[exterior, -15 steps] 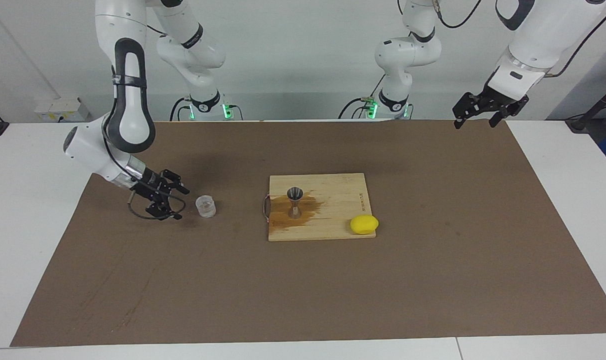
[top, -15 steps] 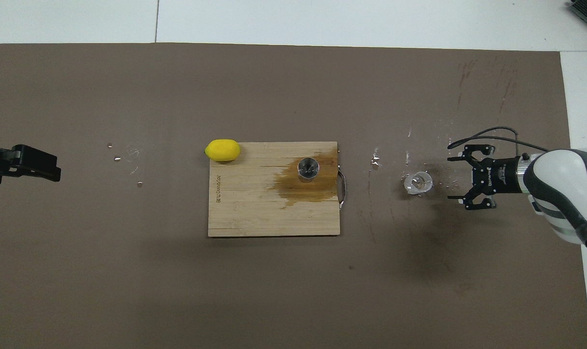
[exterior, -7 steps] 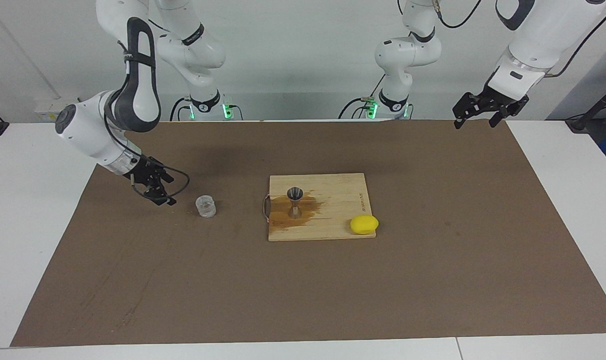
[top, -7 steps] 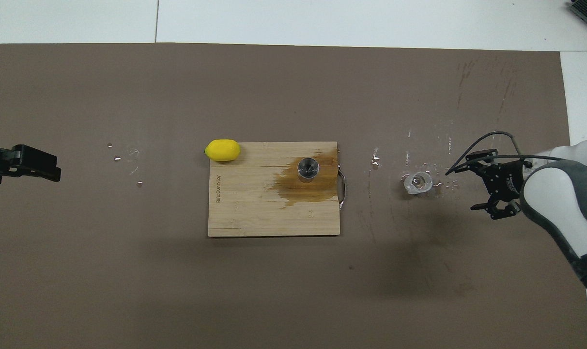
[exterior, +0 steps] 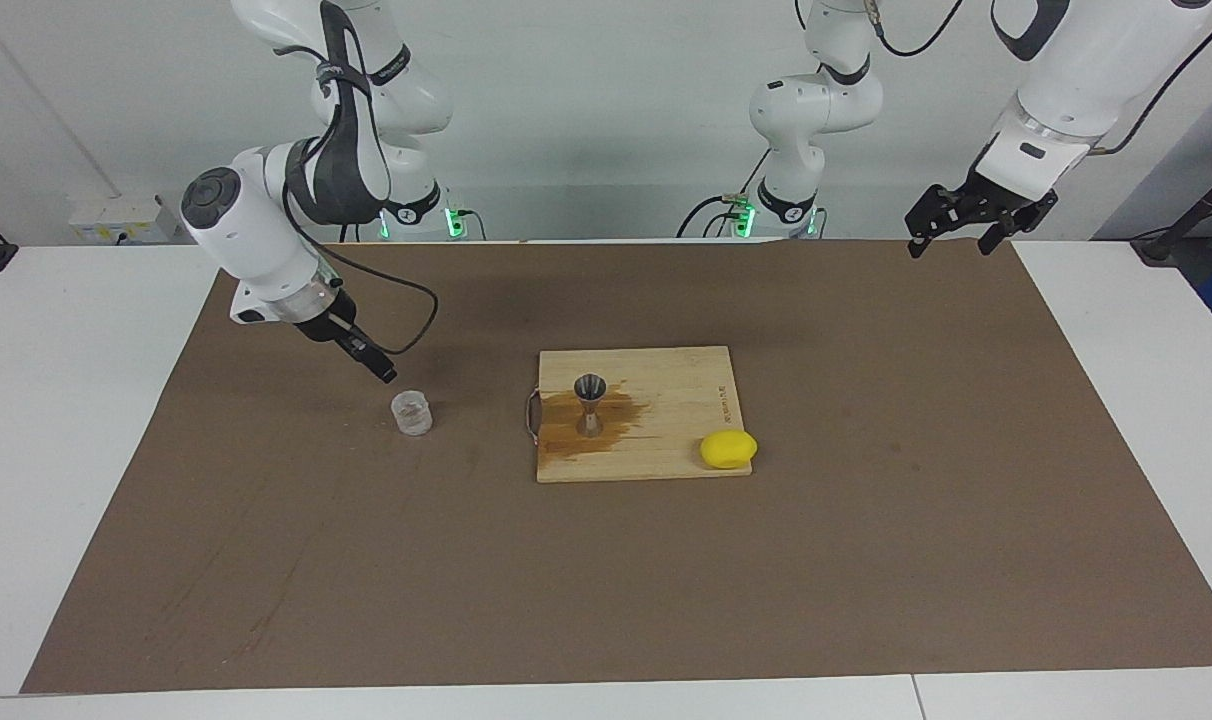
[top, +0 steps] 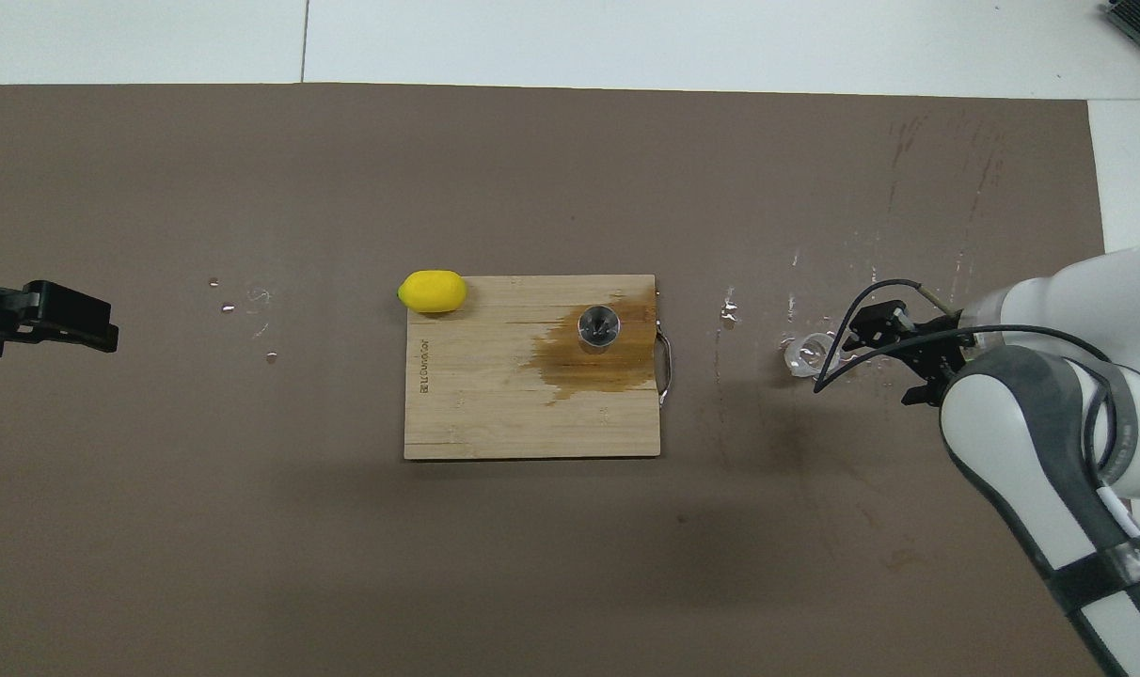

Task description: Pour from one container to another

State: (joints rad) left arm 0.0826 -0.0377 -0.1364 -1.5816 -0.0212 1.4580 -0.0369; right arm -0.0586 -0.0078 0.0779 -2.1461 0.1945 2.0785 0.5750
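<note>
Cup (exterior: 412, 412) is seen upright on the brown mat (exterior: 866, 560), toward the right arm's end of the table, well apart from the board (exterior: 666, 375), and it is gripped by nothing. Jigger (exterior: 591, 404) is stood upright on the board, in the middle of a brown wet stain (exterior: 616, 420), with the lemon (exterior: 728, 449) laid at the board's corner toward the left arm's end. Right gripper (exterior: 376, 368) is held in the air just beside the cup, clear of it, with a black cable looped around the wrist; its fingers are spread wide open. Left gripper (exterior: 951, 235) is parked high over the mat's edge at its own end, that arm waiting, and its fingers are seen spread with nothing between them. Droplets (top: 241, 303) are scattered on the mat.
</note>
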